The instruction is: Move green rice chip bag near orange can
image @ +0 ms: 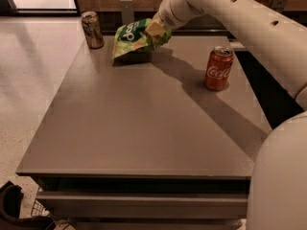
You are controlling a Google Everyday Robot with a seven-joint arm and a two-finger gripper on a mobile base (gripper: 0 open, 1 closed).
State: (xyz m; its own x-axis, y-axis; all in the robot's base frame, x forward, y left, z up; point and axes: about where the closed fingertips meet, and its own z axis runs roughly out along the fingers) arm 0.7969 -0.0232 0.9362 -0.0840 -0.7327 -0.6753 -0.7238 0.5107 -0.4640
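The gripper is at the far end of the table, its fingers opening to let go of the right upper edge of the green rice chip bag. The bag hangs tilted just over the tabletop, casting a dark shadow beneath; whether its lower edge touches the surface cannot be told. Near it, to the left, stands the dull orange can, upright at the far left corner. A red cola can stands upright well apart to the right, under the white arm.

The crinkly green rice chip bag, dark-green oval and white lettering showing, hangs tilted at the far side, being let go at its right end by the gripper, near and right of the upright orange can.
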